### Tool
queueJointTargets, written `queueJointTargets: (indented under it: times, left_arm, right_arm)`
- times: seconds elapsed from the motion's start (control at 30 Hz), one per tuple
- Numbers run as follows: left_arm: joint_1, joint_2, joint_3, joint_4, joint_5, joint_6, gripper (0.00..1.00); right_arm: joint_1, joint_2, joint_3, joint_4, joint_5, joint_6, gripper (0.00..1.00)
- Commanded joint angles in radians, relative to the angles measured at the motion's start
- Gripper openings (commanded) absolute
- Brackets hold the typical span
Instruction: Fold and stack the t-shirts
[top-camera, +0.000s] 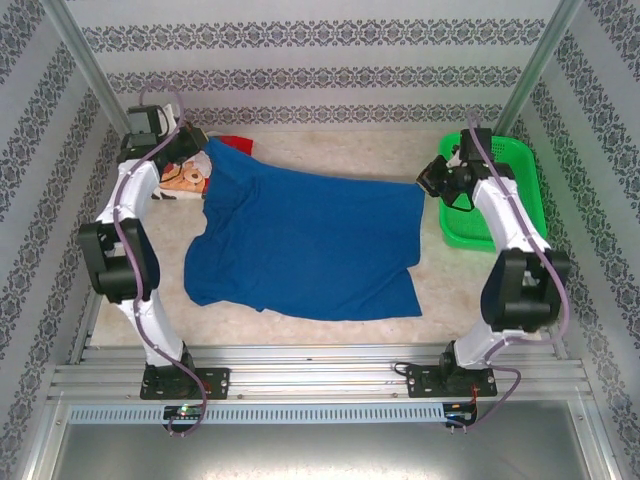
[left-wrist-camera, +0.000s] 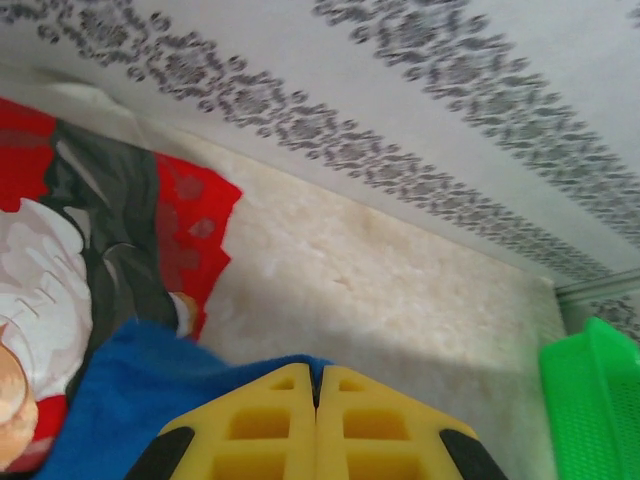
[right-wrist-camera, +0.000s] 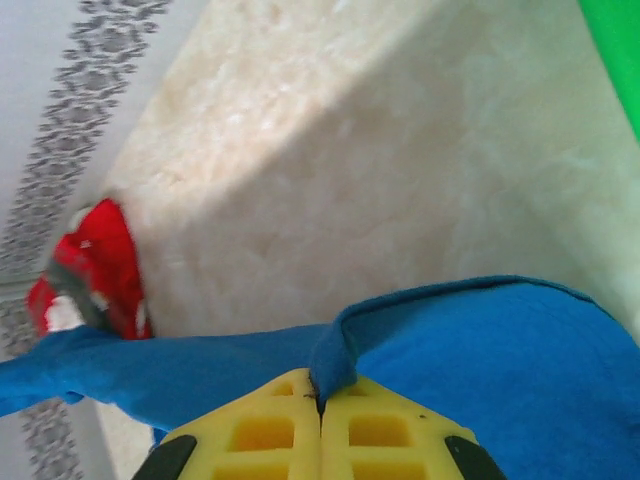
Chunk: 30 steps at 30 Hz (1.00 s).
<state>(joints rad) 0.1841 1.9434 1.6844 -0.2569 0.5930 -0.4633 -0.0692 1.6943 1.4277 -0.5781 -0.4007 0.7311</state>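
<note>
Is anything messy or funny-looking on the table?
Yes. The big royal-blue cloth t-shirt lies crooked and wrinkled, its far-left corner held up by my left gripper over the red printed cloth t-shirt, hiding most of it. Nothing looks spilled or torn.

- Top cam: fixed above and behind my bases, looking down and forward. It takes in the whole blue t-shirt (top-camera: 310, 240) from mid-distance.
- Left wrist cam: very close at the blue t-shirt's far-left corner, aimed low toward the back wall. My left gripper (left-wrist-camera: 318, 372) is at the frame bottom.
- Right wrist cam: equally close at its far-right corner, aimed along its far edge. My right gripper (right-wrist-camera: 320, 388) is at the frame bottom.
- Shared by all three: the blue t-shirt's far edge, the red t-shirt (right-wrist-camera: 95, 265) beyond its far-left corner, and the green basket (left-wrist-camera: 595, 400) to its right.
</note>
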Motion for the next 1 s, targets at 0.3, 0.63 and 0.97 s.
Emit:
queueJointTargets:
  times: [0.3, 0.63, 0.97]
  left_arm:
    - [0.006, -0.251, 0.228, 0.036, 0.021, -0.064, 0.00]
    - [0.009, -0.483, 0.403, -0.014, 0.010, -0.083, 0.00]
    - [0.008, -0.662, 0.504, -0.108, -0.036, -0.054, 0.00]
  right_arm:
    - [0.019, -0.139, 0.266, -0.003, -0.122, -0.008, 0.00]
    - [0.009, -0.478, 0.284, 0.012, -0.268, 0.150, 0.00]
    - [0.003, -0.707, 0.347, -0.017, -0.367, 0.277, 0.00]
